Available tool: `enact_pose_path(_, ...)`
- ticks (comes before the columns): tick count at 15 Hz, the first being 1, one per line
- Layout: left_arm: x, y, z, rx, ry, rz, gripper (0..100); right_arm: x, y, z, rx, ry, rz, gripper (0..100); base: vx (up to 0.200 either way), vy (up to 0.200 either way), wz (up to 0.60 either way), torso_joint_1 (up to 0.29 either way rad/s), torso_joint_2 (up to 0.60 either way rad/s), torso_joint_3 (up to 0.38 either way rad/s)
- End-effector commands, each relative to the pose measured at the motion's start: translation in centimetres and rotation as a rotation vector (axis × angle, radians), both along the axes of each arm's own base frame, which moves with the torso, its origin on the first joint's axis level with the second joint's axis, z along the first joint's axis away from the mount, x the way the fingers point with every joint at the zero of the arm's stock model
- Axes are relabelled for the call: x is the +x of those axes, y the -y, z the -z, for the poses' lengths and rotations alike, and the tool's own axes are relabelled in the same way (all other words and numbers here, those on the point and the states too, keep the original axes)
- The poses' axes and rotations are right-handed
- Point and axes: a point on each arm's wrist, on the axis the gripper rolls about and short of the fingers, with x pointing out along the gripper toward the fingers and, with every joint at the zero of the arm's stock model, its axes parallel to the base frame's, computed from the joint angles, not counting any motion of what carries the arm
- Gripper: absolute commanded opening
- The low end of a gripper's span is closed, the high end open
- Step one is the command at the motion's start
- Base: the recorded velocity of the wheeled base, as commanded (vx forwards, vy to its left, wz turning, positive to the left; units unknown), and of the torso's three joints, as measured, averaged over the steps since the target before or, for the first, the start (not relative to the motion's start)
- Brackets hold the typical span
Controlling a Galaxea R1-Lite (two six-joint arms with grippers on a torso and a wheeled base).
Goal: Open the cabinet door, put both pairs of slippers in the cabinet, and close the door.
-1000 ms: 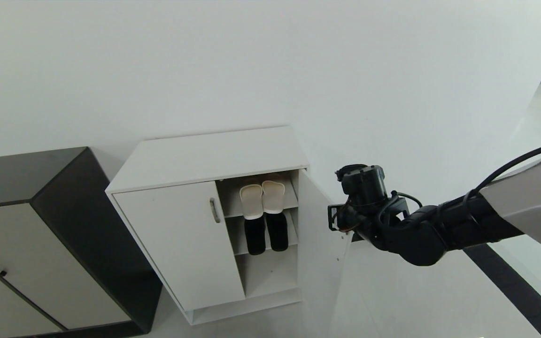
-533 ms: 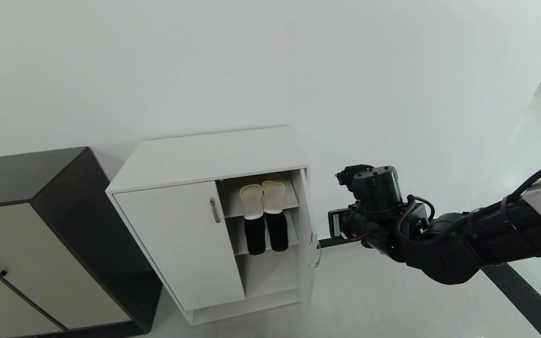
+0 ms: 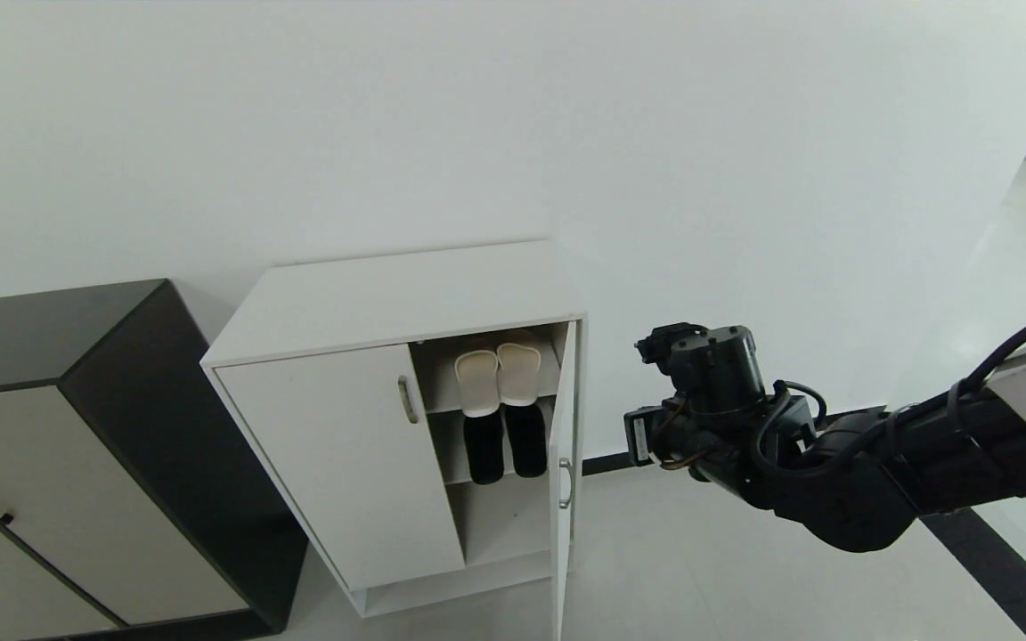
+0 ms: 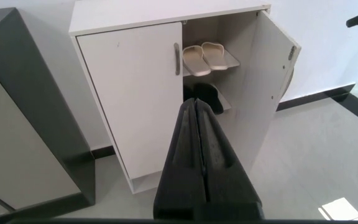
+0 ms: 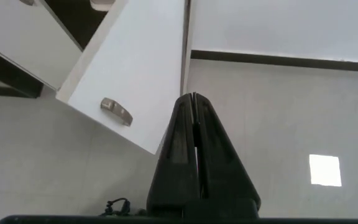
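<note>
The cabinet door (image 3: 566, 401) stands half open. White slippers (image 3: 497, 378) and black slippers (image 3: 504, 445) sit on shelves inside. The right gripper (image 5: 194, 99) is near the door. The left gripper (image 4: 194, 102) faces the cabinet. Both are pinched tight.

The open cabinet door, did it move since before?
Yes. The right door has swung toward shut, its free edge now nearer the closed left door, while the white cabinet stayed put.
</note>
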Motion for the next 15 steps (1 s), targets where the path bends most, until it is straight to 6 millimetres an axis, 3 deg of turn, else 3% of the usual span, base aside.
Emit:
enact_pose_path(1, 0.0, 0.0, 0.0, -0.001, 0.0, -0.001, 0, 0.1, 0.0, 0.2, -0.004, -0.004, 0.001, 0, 0.0, 0.0, 0.6, -0.002, 0.0, 0.002)
enact_pose_path(4, 0.0, 0.0, 0.0, -0.001, 0.0, -0.001, 0, 0.2, 0.1, 0.3, -0.008, -0.002, 0.007, 0, 0.0, 0.0, 0.6, 0.007, 0.0, 0.001)
enact_pose_path(8, 0.0, 0.0, 0.0, -0.001, 0.0, -0.001, 0, 0.6, 0.7, 0.2, -0.013, 0.024, 0.02, 0, 0.0, 0.0, 0.0, 0.0, 0.0, 0.0)
enact_pose_path(12, 0.0, 0.0, 0.0, -0.001, 0.0, -0.001, 0, 1.7, 2.9, 0.7, -0.146, 0.047, 0.14, 0, 0.0, 0.0, 0.0, 0.0, 0.0, 0.0)
enact_pose_path(15, 0.0, 0.0, 0.0, -0.001, 0.0, -0.001, 0, 1.7, 3.4, 1.9, -0.206, 0.022, 0.156, 0, 0.0, 0.0, 0.0, 0.0, 0.0, 0.0)
